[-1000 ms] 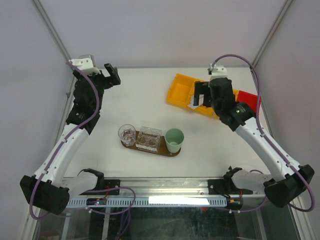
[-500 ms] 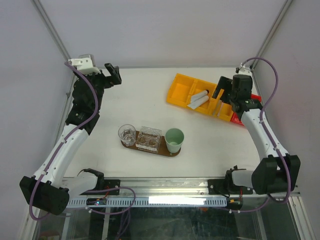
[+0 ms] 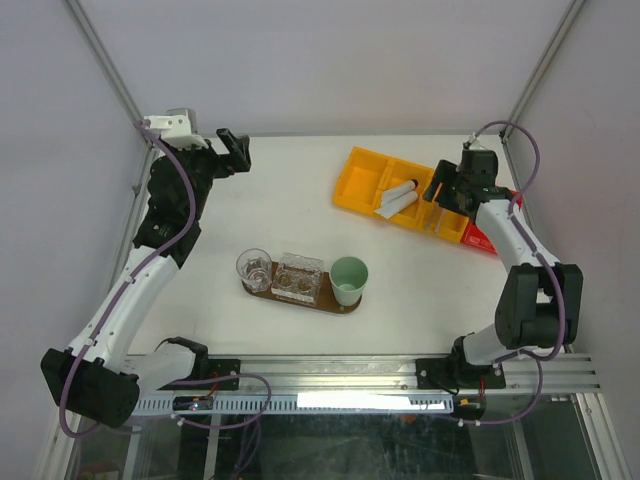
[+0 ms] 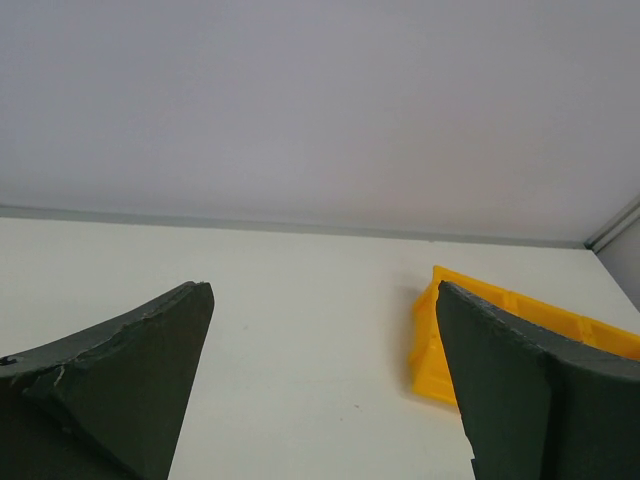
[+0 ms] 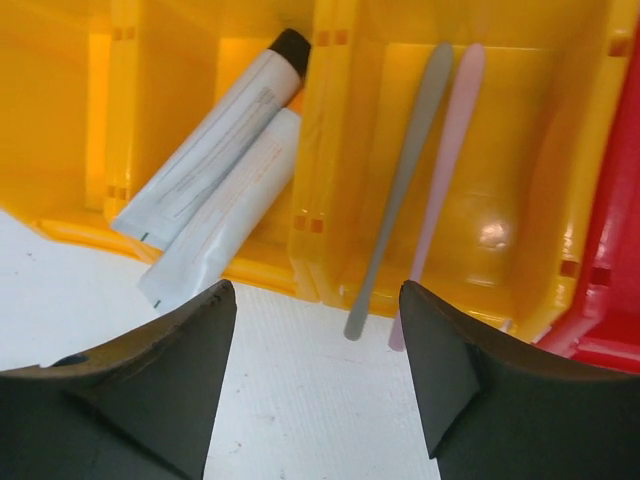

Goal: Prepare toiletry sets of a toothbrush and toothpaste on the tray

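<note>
Right arm swung from over the bin's middle to its right end in the last second, and its gap narrowed a bit; left arm only twisted slightly at the far-left corner. We see the right fingers (image 5: 130, 390) apart with nothing between them, low at the open side of the yellow bin (image 3: 362, 180). 2 white tubes (image 5: 215, 160) lie side by side and slanted in 1 compartment, flat ends poking past the bin's lip over the table (image 3: 300, 200). Next compartment over holds the grey brush (image 5: 400, 180) and pink brush (image 5: 445, 170), side by side with a gap between them, tips also past the lip. A red bin (image 5: 610, 250) sits against the yellow bin's far side from the tubes. Left fingers (image 4: 110, 380) are wide apart, empty, raised above the table and well away from everything. The tray (image 3: 315, 302) sits mid-table near our bases, well apart from the bin, carrying a clear glass (image 3: 254, 268), a clear block (image 3: 299, 275) and a mint cup (image 3: 349, 275) in a row. We see no tube or brush on it.
</note>
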{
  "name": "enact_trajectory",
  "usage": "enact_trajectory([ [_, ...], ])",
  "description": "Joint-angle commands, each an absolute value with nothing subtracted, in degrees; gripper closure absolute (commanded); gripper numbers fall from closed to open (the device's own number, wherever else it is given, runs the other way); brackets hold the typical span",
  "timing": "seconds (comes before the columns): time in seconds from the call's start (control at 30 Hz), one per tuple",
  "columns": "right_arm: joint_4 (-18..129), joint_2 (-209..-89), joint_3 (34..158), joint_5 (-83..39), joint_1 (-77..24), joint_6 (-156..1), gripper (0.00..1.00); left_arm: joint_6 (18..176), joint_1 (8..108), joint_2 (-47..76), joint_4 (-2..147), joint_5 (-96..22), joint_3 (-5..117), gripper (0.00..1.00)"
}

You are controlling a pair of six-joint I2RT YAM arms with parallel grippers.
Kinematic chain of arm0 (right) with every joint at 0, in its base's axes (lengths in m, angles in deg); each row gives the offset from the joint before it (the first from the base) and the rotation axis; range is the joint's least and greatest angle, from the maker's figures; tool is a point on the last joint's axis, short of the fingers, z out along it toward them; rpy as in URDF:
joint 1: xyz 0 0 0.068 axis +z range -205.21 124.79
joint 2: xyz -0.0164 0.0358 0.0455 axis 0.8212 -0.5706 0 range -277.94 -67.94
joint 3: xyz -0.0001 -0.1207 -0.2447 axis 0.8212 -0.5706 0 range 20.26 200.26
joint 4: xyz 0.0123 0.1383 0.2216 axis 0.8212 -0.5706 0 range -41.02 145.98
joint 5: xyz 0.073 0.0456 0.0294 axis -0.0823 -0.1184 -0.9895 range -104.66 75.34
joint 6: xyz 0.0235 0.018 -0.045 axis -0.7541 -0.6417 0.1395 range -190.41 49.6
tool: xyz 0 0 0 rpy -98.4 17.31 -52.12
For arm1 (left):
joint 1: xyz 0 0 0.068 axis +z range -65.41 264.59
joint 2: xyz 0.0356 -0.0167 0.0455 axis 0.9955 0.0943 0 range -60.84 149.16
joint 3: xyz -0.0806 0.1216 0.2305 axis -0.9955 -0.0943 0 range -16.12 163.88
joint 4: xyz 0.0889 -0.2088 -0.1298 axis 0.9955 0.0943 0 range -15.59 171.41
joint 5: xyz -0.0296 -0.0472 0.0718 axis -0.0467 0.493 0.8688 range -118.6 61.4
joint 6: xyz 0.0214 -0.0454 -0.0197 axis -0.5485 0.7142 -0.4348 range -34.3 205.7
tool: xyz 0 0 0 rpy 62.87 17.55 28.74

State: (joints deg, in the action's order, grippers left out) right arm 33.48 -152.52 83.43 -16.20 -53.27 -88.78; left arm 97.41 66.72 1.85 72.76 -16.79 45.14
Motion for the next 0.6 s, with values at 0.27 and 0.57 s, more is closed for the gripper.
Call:
enact_trajectory([
  [0.27, 35.1, -161.5, 97.0, -15.3, -42.1, -84.3, 0.33, 98.7, 67.5, 1.1, 71.1, -19.8, 47.6, 0.01],
  [0.57, 33.6, -170.2, 104.3, -6.2, -36.2, -86.8, 0.39, 97.8, 67.5, 1.0, 71.4, -18.6, 47.7, 0.01],
])
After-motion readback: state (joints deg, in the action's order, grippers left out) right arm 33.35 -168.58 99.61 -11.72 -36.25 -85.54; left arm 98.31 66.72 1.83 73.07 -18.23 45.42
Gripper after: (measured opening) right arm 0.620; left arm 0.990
